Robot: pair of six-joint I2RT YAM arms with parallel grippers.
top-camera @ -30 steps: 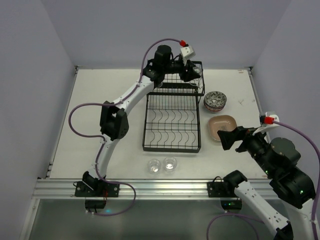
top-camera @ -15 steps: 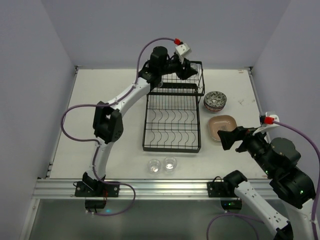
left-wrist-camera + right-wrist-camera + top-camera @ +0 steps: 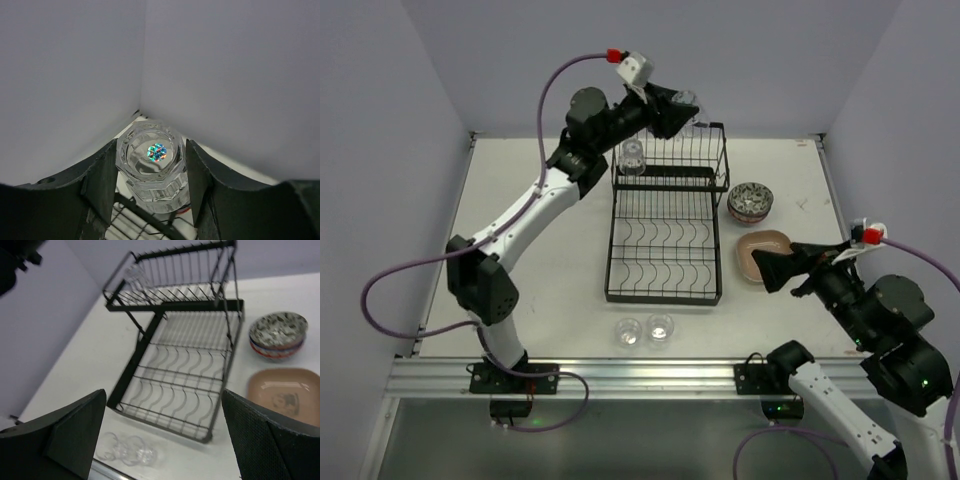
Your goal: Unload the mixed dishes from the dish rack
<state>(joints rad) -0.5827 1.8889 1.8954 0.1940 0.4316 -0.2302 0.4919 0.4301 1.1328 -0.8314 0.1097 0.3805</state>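
The left end effector (image 3: 680, 105) is raised above the far end of the dish rack (image 3: 664, 298), its two fingers (image 3: 100, 182) partly closed on a clear glass (image 3: 150, 165). The fingers press on the glass's two opposite sides, and one round end of it faces the wrist camera. That held glass hangs in the air over the back rail of the upper shelf, clear of the wires. A second glass (image 3: 632, 157) stands on the upper shelf at its left end. The lower tier with the curved prongs holds nothing. On the bench (image 3: 540, 220), a pair of glasses (image 3: 645, 330) sits side by side just in front of the rack's near edge. To the right of the rack are stacked patterned bowls (image 3: 750, 203) and, nearer the arms, a brown plate (image 3: 765, 243) lying flat. The right end effector (image 3: 164, 400) hovers near the brown plate with its fingers spread wide and nothing between them, pointing toward the rack.
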